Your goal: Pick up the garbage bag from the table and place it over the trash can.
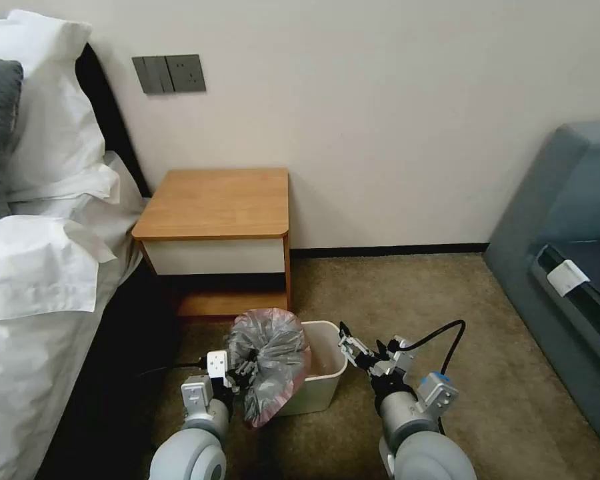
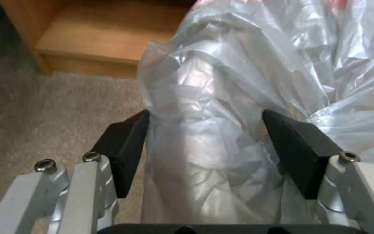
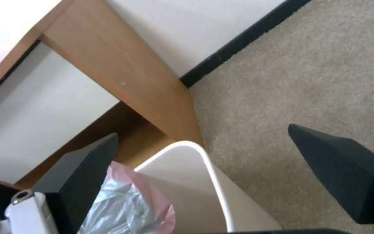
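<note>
Your left gripper [image 1: 242, 371] holds the crinkly translucent grey plastic garbage bag with its pinkish-red edge [image 1: 268, 363] low over the carpet, the bag bunched into a puffed mass just ahead of the fingers and draped against the near left rim of the small cream-beige rectangular plastic trash can [image 1: 327, 373]. In the left wrist view the two black pads [image 2: 124, 151] stand moderately apart with folds of the bag [image 2: 239, 91] filling the gap between them and pressing against both inner faces, so you have the plastic gripped as a thick bundle rather than a thin pinch. Part of the bag hangs down below that gripper, outside the can's wall, its pink hem toward the floor; the can's mouth beyond the bag stands open and uncovered. Your right gripper [image 1: 361, 354] hovers just beside the can's far right rim, its fingers spread wide and holding nothing; in the right wrist view the two dark fingertips [image 3: 338, 169] frame the can's rounded corner [image 3: 204, 172], with a fold of the grey and pink bag [image 3: 126, 208] showing inside that rim. Beyond both grippers, the small square nightstand table with its orange-brown wooden top and white drawer front [image 1: 217, 220] stands against the wall, its top bare, and the can sits on the beige carpet [image 1: 413, 293] just in front of its lower shelf.
</note>
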Robot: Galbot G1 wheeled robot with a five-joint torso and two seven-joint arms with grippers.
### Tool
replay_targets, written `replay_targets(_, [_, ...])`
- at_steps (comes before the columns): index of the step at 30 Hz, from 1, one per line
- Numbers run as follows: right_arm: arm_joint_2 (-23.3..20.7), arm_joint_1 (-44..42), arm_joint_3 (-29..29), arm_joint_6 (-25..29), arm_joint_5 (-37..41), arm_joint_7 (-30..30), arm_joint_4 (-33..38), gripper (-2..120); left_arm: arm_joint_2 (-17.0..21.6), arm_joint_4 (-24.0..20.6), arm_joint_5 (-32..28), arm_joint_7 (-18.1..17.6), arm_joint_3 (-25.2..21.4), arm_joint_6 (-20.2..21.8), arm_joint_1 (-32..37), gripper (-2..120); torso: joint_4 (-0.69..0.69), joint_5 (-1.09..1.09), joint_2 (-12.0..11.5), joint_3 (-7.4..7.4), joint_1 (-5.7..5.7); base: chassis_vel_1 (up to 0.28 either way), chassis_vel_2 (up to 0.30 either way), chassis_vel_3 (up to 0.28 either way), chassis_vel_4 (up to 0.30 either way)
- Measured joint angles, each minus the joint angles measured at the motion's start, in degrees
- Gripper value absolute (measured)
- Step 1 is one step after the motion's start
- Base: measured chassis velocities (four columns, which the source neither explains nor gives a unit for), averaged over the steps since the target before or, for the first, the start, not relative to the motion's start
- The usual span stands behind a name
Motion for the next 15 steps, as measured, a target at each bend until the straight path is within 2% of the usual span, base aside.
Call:
replay_targets(5, [0.0, -0.1, 0.2, 0.0, 0.0, 0.1, -0.1, 100, -0.1, 0.6, -0.8, 0.0, -0.2, 0.3, -0.3, 61, 0.00, 0.00, 0.0, 0.00, 0.00, 0.000, 0.000, 0.000, 0.000])
replay_targets(7, [0.1, -0.4, 0.3, 0.1, -0.1, 0.2, -0.1, 100, -0.2, 0.8, -1.2, 0.0, -0.3, 0.9, -0.4, 48, 0.01, 0.01, 0.0, 0.00, 0.00, 0.000, 0.000, 0.000, 0.000])
replay_targets(8, [0.1, -0.4, 0.3, 0.1, -0.1, 0.2, -0.1, 100, -0.2, 0.8, -1.2, 0.0, -0.3, 0.9, -0.4, 48, 0.01, 0.01, 0.0, 0.00, 0.00, 0.000, 0.000, 0.000, 0.000])
replay_targets(11, [0.2, -0.6, 0.3, 0.1, -0.3, 0.2, 0.0, 100, -0.3, 0.8, -2.0, -0.2, -0.3, 1.4, -0.4, 32, 0.01, 0.01, 0.0, -0.01, 0.00, 0.000, 0.000, 0.000, 0.000])
replay_targets(12, [0.2, -0.6, 0.3, 0.1, -0.3, 0.2, 0.0, 100, -0.3, 0.8, -2.0, -0.2, -0.3, 1.4, -0.4, 32, 0.01, 0.01, 0.0, -0.01, 0.00, 0.000, 0.000, 0.000, 0.000])
replay_targets(15, [0.3, -0.7, 0.3, 0.2, -0.7, 0.3, 0.0, 100, -0.3, 0.8, -2.6, -0.3, -0.3, 1.5, -0.4, 21, 0.01, 0.00, 0.0, 0.00, 0.00, 0.000, 0.000, 0.000, 0.000])
